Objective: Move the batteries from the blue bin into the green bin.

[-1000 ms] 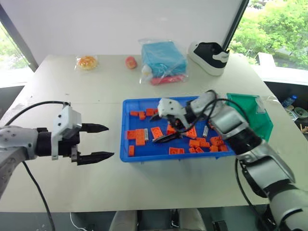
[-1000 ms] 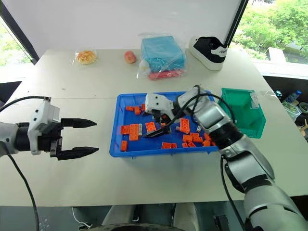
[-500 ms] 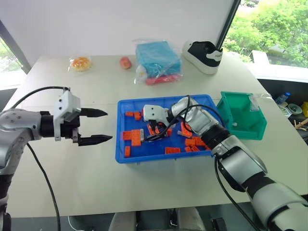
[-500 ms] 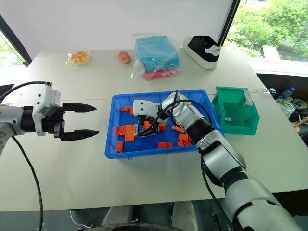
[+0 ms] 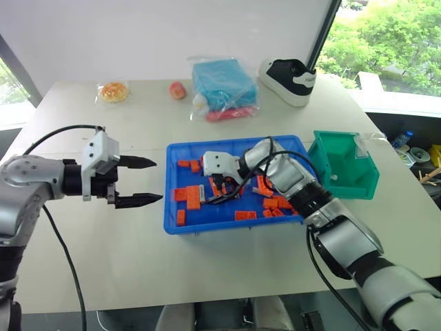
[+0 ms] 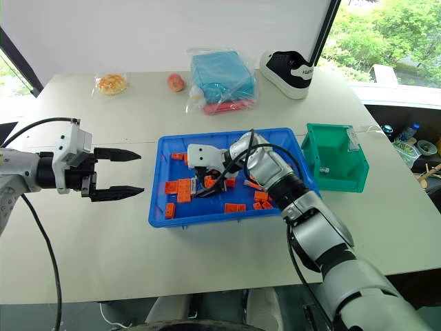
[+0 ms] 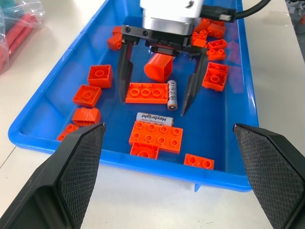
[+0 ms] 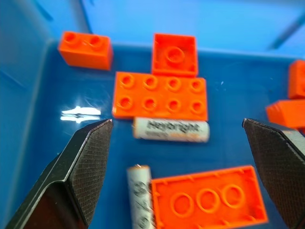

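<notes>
The blue bin (image 5: 231, 226) lies mid-table, strewn with orange bricks (image 7: 156, 138). Three batteries show among them. One (image 7: 172, 94) lies beside a long brick, another, with a printed label, lies just left of it. My right gripper (image 7: 154, 106) hangs open low over the bin's left part, its fingers straddling the long brick and the first battery, holding nothing. Its own view shows two batteries (image 8: 170, 130) (image 8: 140, 195) between the fingertips. My left gripper (image 5: 158, 181) is open and empty over the table, left of the bin. The green bin (image 5: 344, 165) stands right of the blue bin.
Along the far side of the table are a light-blue bagged bundle (image 5: 224, 86), a black-and-white shoe (image 5: 288, 71), a small red fruit (image 5: 178, 89) and a bagged orange item (image 5: 114, 91). A small pale object (image 5: 333, 177) lies inside the green bin.
The camera has shifted. My right gripper has moved from the middle of the blue bin toward its left part and come lower, still open. My left gripper has edged toward the bin.
</notes>
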Available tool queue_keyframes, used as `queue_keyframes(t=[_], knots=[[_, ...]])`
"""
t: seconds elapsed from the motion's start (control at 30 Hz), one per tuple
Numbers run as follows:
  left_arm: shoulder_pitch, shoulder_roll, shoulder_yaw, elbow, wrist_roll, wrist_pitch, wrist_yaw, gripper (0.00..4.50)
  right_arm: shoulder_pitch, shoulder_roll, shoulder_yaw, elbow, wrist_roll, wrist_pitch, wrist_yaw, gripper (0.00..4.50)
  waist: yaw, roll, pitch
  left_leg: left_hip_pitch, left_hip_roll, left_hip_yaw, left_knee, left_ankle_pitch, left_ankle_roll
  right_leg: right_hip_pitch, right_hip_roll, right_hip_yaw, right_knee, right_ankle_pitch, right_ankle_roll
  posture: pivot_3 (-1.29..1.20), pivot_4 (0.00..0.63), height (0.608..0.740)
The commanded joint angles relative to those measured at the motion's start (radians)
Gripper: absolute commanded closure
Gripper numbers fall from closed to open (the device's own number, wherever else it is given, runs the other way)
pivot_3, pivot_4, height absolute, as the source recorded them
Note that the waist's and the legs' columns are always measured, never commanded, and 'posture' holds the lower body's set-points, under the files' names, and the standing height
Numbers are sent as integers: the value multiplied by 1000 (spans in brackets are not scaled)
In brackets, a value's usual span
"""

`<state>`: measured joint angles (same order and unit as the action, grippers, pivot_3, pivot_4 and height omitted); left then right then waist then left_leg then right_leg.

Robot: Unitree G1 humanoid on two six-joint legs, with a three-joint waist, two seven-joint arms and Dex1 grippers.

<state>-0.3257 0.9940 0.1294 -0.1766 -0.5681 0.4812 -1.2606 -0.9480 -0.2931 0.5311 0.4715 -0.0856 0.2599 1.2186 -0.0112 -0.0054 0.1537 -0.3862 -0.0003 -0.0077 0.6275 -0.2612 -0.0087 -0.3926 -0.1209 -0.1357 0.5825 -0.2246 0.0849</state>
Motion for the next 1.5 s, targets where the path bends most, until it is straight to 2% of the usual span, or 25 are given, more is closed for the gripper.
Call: queue_keyframes(t=[0.03, 0.3, 0.37, 0.5, 0.73, 0.83, 0.9, 1.03, 1.17, 1.3, 1.5], knots=[[-32, -7, -3, -4, 8, -14, -2, 0, -5, 21, -5, 12, -19, -10, -24, 39, -1, 0, 0, 0, 0, 0, 0, 0, 0, 0, 0, 0, 0, 0, 0, 0, 150, 725], [-54, -15, -7, -2, 11, -8, -4, 0, -33, 69, -6, 146, -63, -59, -61, 39, -2, -1, 0, 0, -1, 1, 0, 0, 0, 2, 0, 1, 1, 0, 0, 0, 150, 725], [-55, -15, -8, -4, 10, -7, -3, 0, -31, 72, -11, 143, -59, -62, -53, 540, -2, -1, 0, 1, 0, 0, 0, 0, 0, 2, 1, 1, 1, 0, 0, 0, 150, 725], [-57, -15, -8, -5, 8, -5, -4, 0, -15, 70, -24, 87, -40, -34, -34, 2252, -1, -1, 0, 2, 0, 0, 0, 0, 0, 2, 1, 2, 1, 0, 0, 0, 150, 725], [-53, -26, -18, -14, 4, 1, -5, 0, 21, -5, -150, -246, 56, 191, -25, 2259, 0, -1, 0, 1, 0, 1, 0, 0, 0, 2, 1, 3, 6, 0, 0, 0, 150, 725], [-53, -35, -21, -12, 3, 3, -3, 0, 9, -126, -307, -399, 109, 337, -68, 2259, 6, -1, 0, 1, 0, 0, 1, 0, 0, 1, 1, 4, 5, 0, 0, 0, 150, 725], [-54, -44, -27, -4, 10, -3, -2, 0, 19, -246, -406, -436, 115, 397, -98, 2259, 23, 0, 0, 1, 0, -1, 2, 0, 0, 0, 1, 4, 1, 0, 0, 0, 150, 725], [-67, -64, -43, 9, 19, -12, -2, 0, 124, -487, -498, -435, 99, 387, -107, 2259, 34, -3, -2, 0, -2, 1, 2, 0, 0, 1, 1, 6, -3, -3, -2, 0, 150, 725], [-93, -85, -61, 28, 28, -20, -6, 0, 213, -651, -537, -338, 64, 296, -141, 2259, 24, -4, -3, -1, -2, 3, 2, 0, 0, 2, 1, 8, -3, -2, -2, 0, 150, 725], [-116, -100, -79, 47, 41, -34, -15, 0, 252, -715, -536, -228, 26, 202, -208, 2259, 10, -2, -2, 1, -2, 7, 0, 0, 1, 0, 2, 11, 0, 0, 1, 0, 150, 725], [-137, -115, -92, 64, 52, -43, -18, 0, 277, -734, -531, -150, -4, 119, -284, 2259, 0, -2, -2, 2, 0, 7, 0, 0, 1, 1, 2, 12, 0, -1, 1, 0, 150, 725]])
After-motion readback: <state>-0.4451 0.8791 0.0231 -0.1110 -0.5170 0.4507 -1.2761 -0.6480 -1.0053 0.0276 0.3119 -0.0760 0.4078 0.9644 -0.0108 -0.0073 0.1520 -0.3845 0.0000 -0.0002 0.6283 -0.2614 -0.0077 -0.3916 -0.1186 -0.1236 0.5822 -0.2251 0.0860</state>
